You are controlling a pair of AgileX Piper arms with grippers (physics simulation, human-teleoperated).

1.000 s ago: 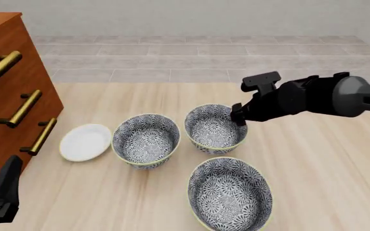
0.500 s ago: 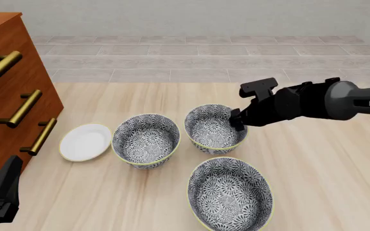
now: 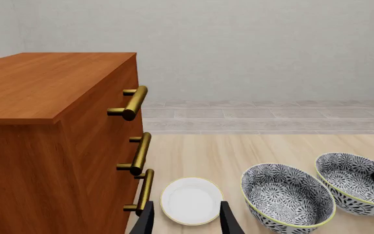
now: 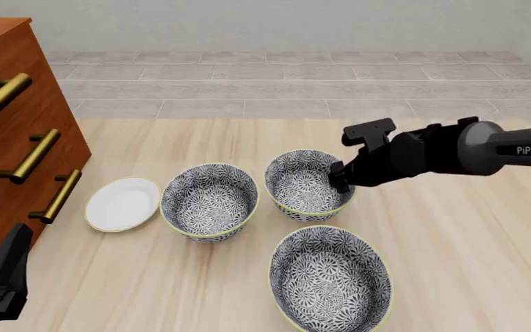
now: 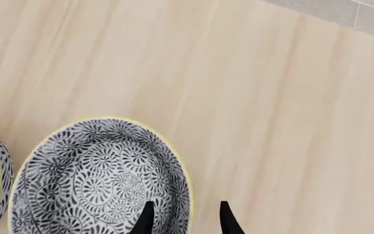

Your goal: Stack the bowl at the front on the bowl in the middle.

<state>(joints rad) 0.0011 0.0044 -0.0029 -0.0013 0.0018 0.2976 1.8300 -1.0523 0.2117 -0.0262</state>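
My right end effector (image 4: 339, 178) stands open astride the rim of the bowl at the back (image 4: 307, 184), one finger inside and one outside, not yet closed. I read that bowl, nearest the tabletop's far edge, as the one to lift, since the thin yellow-green lip offers the only hold on a deep, glossy, round wall. The bowl in the middle (image 4: 209, 201), just beside it toward the left edge, has the same navy floral glaze. My left end effector (image 3: 185, 225) waits open and empty near the near-left corner.
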